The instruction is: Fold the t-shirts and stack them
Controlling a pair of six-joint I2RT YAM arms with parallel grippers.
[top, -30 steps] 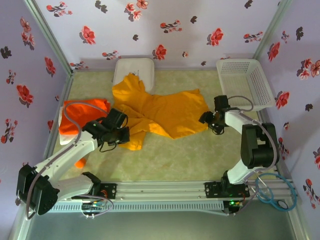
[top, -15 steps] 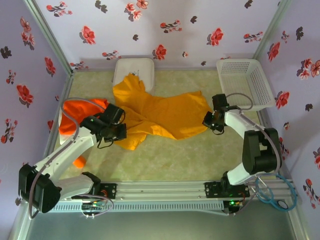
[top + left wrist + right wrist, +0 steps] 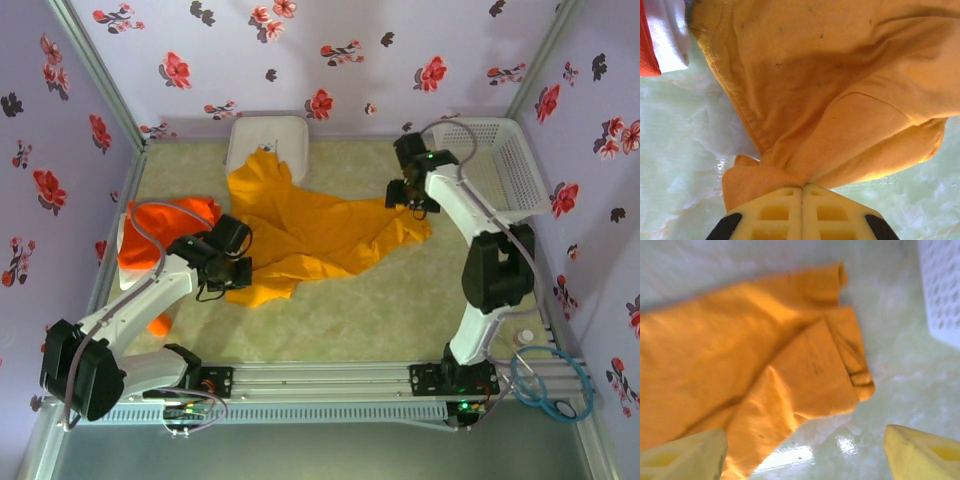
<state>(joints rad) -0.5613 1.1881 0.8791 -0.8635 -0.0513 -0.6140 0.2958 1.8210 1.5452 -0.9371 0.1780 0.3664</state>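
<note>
Looks like the spreading-out step: nothing folded yet, judging by the crumpled cloth.

Left gripper [image 3: 801, 190]: clamped shut on a bunched bit of the mustard t-shirt [image 3: 320, 235] at its near-left edge. Right gripper [image 3: 406, 196]: jaws wide apart, holding nothing, poised above the shirt's right end, close to the white lattice basket [image 3: 500, 165].

To do it well:
- Lower the right gripper onto the doubled-over corner at the right and pinch one layer only, not the whole roll.
- Pull right, away from the left grip, to draw the diagonal creases out.
- Keep both holds low, so as to lay the cloth flat on the table [image 3: 400, 310] rather than tent it.
- Watch for the basket wall on the right, and for the far-left flap snagging on the white box [image 3: 268, 140].

Mustard t-shirt: spread across the middle of the table, rumpled, with long creases running from the left grip toward the right. Far-left part lapping over the white box. Right corner folded back on itself. Soft, matte, with a few small dark specks in the left wrist view. Just right of the red-orange t-shirt [image 3: 165, 225], heaped at the left edge.
</note>
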